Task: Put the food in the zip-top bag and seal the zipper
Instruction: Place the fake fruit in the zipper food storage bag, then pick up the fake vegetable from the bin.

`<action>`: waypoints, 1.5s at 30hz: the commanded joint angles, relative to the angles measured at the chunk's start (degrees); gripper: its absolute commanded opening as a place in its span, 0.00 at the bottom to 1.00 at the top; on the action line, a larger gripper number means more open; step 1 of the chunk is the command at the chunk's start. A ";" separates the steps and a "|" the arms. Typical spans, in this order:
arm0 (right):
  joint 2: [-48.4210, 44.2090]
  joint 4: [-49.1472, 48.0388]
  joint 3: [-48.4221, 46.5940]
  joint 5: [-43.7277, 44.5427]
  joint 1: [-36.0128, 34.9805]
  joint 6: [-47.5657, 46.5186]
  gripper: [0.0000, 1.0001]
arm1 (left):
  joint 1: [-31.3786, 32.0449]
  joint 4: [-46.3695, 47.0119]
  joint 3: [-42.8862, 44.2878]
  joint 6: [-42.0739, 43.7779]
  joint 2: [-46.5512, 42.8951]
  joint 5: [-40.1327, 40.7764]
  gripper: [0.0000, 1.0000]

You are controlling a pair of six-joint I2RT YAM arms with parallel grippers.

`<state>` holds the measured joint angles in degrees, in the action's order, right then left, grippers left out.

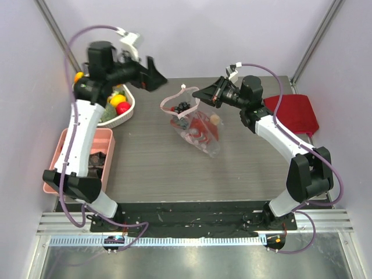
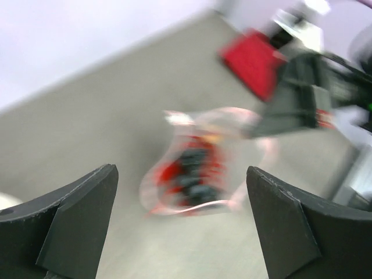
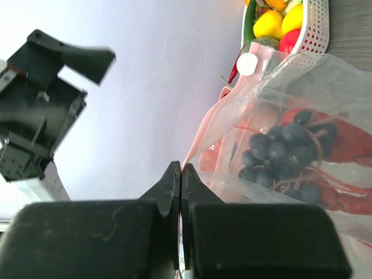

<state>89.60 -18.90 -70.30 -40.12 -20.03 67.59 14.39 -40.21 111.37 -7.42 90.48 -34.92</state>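
Right gripper (image 3: 181, 174) clenched on zipper (image 3: 210, 119) at mouth edge of zip-top bag (image 1: 203, 136); bag over centre of table (image 1: 151, 168), mouth gaping; red lobster (image 1: 200, 125) and dark grapes (image 3: 279, 154) inside bag; left gripper (image 2: 180, 180) released, jaws wide, empty, apart from bag, above white basket (image 1: 125, 116).

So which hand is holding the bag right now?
The right hand: its jaws are shut on the bag at its pink mouth edge. The left hand is wide open, off the bag, over by the basket.
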 commanded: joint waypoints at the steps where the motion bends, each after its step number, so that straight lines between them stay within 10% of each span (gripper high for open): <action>1: -3.91 -5.45 -1.33 -0.93 0.26 0.52 0.01 | -11.13 -9.44 6.92 9.42 3.65 1.34 0.95; 16: -3.12 -3.25 -0.27 -0.84 0.34 -2.46 0.01 | -31.26 5.13 11.58 8.56 23.23 15.16 0.93; 24: -0.92 -3.34 -0.54 -1.89 0.35 -3.08 0.01 | -30.65 19.61 11.85 21.03 34.32 5.03 0.93; 35: 2.41 -4.13 -1.41 -2.60 1.31 -1.06 0.01 | -26.44 20.43 16.25 47.21 44.44 12.42 1.00; 45: 3.74 -4.40 -2.21 -2.51 1.49 -0.27 0.01 | -25.64 20.87 15.28 54.61 47.16 15.32 1.00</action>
<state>94.15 -18.41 -69.73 -41.71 -18.63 66.39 -10.83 -22.09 127.15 41.56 136.68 -20.60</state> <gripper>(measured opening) 0.020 0.996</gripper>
